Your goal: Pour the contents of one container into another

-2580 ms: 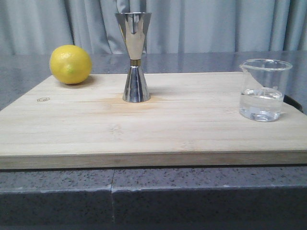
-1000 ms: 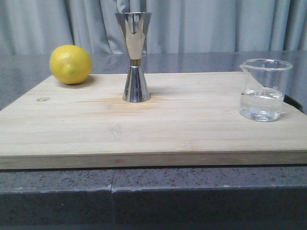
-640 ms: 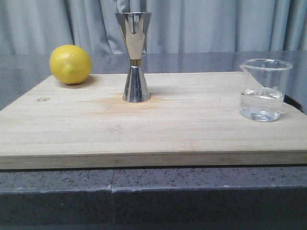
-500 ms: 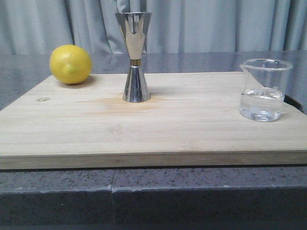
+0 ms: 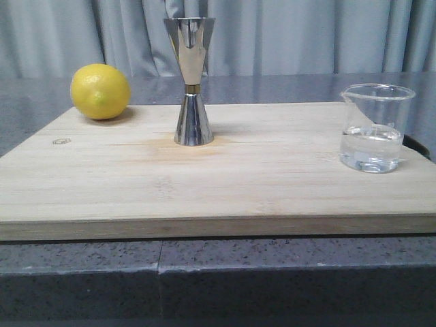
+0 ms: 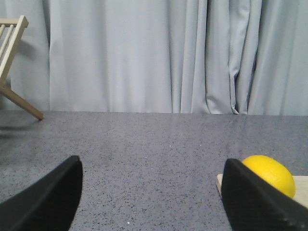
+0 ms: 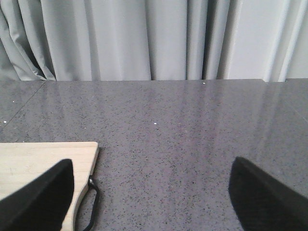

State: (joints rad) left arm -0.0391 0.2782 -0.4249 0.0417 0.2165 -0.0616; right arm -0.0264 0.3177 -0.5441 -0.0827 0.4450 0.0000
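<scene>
On the wooden board (image 5: 225, 170), the steel jigger (image 5: 191, 82) is standing upright near the back edge, roughly centre, gold band at the waist. Glass beaker (image 5: 375, 127) is sitting upright at the board's right end, well apart from the jigger, pouring lip pointing left, clear liquid filling the lower part. Lemon (image 5: 100, 91) is resting at the back left corner of the board. Board is lying on the grey speckled bench (image 5: 272, 279), grey curtain (image 5: 306, 37) hanging behind. Neither arm is showing in the front view. Left gripper (image 6: 151, 192) is hovering over bare bench off the board's left end, jaws spread wide with nothing between them, lemon just past one finger. Right gripper (image 7: 151, 192) is hovering off the board's right end, jaws likewise wide apart and gripping nothing, board corner with its black cord loop (image 7: 89, 204) beside one finger. Wooden rack (image 6: 12, 62) is showing at the far edge of the left wrist view.
</scene>
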